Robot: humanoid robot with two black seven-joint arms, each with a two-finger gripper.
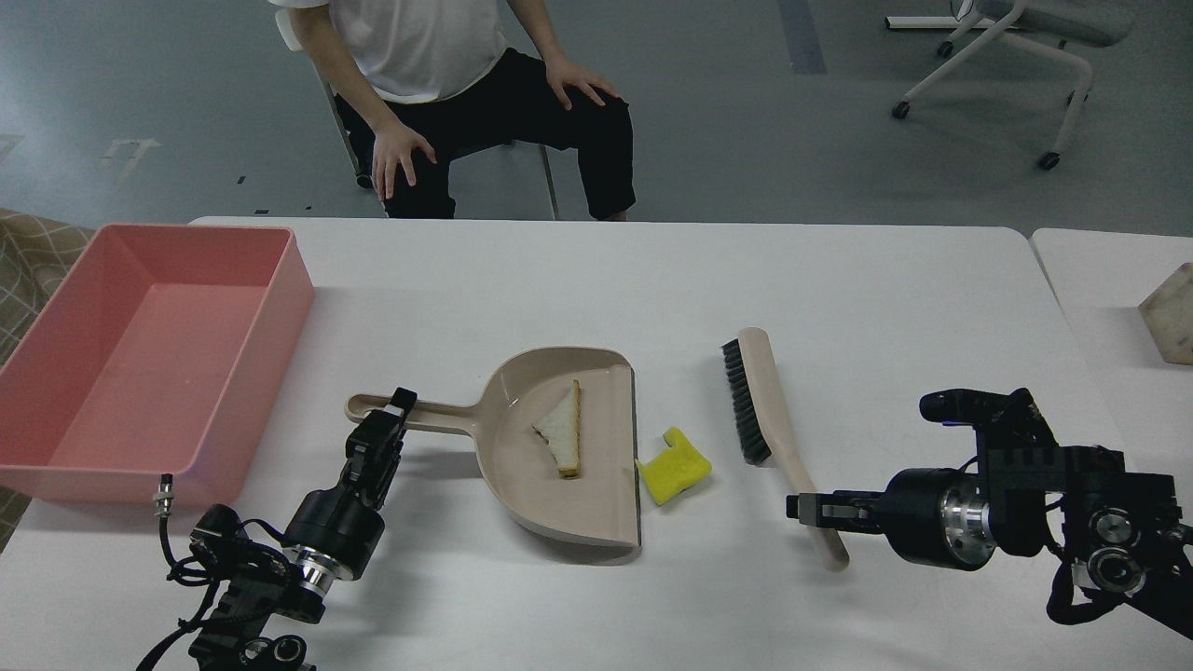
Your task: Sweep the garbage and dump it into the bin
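Note:
The bread slice, white with a brown crust, lies inside the beige dustpan. The yellow sponge piece lies on the table just right of the dustpan's open lip. My left gripper is shut on the dustpan's handle. My right gripper is shut on the handle of the beige black-bristled brush. The brush's bristles face left, a short way right of the sponge. The salmon-pink bin stands at the table's left edge and is empty.
A seated person is behind the table's far edge. A second table with a pale block adjoins on the right. A wheeled chair stands on the floor far right.

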